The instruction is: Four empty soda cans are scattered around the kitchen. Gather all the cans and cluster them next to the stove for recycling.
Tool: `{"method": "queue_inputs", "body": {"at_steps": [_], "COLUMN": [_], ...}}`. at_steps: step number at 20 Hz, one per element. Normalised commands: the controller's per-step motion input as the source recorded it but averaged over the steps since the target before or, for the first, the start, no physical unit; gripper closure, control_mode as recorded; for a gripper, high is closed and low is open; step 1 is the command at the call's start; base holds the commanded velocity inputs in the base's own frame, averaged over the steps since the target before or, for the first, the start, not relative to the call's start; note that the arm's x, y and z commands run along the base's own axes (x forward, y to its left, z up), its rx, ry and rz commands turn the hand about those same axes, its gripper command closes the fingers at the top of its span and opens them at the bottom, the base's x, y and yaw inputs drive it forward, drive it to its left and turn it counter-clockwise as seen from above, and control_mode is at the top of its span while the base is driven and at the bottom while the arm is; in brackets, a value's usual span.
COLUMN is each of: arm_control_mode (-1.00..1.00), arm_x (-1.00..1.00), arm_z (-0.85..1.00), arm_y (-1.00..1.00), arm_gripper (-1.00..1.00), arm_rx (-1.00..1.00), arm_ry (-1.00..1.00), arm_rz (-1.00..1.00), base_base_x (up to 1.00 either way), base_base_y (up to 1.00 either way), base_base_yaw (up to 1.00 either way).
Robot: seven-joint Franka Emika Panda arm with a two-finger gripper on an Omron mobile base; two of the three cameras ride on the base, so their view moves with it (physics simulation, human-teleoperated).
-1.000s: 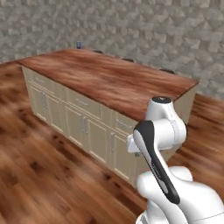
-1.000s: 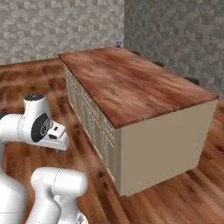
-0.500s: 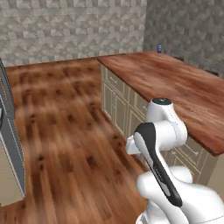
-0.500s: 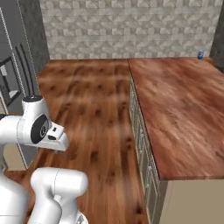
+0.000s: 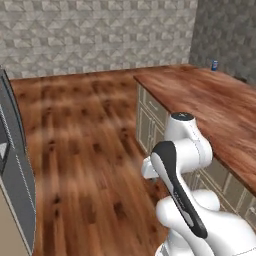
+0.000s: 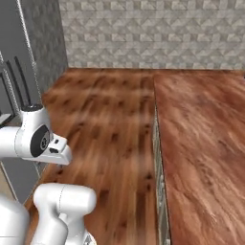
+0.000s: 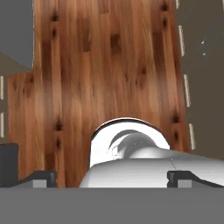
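One blue soda can stands upright at the far corner of the wooden island top, small and far from the arm. The stove is out of view. The arm is folded close above the base, its hand pointing down at the floor. In the hand view my gripper is open: the two dark fingertips sit far apart with nothing between them, and the plank floor lies below.
The island with cream drawers and doors runs along the right side, also seen as the island. A tall grey appliance stands at the left, with dark handles. Open wooden floor stretches to the stone wall.
The whole picture has swung as the base turned: the island has slid to the right and the grey appliance has come in on the left. The arm's folded pose and the open gripper are the same.
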Motion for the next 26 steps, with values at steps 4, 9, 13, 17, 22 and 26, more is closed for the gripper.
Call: {"method": "queue_inputs", "body": {"at_steps": [4,9,13,17,22,26], "arm_control_mode": [1.0,1.0,1.0,1.0,1.0,1.0], "arm_x": [0.0,0.0,0.0,0.0,0.0,0.0], "arm_z": [0.0,0.0,0.0,0.0,0.0,0.0], "arm_y": [0.0,0.0,0.0,0.0,0.0,0.0], "arm_gripper": [-1.0,-1.0,-1.0,-1.0,-1.0,-1.0], "arm_rx": [0.0,0.0,0.0,0.0,0.0,0.0], "arm_ry": [0.0,0.0,0.0,0.0,0.0,0.0], "arm_rz": [0.0,0.0,0.0,0.0,0.0,0.0], "base_base_x": [1.0,1.0,1.0,1.0,1.0,1.0], "base_base_y": [-0.44,-0.16,0.0,0.0,0.0,0.0], "base_base_yaw": [0.04,0.1,0.12,0.09,0.05,0.01]}}
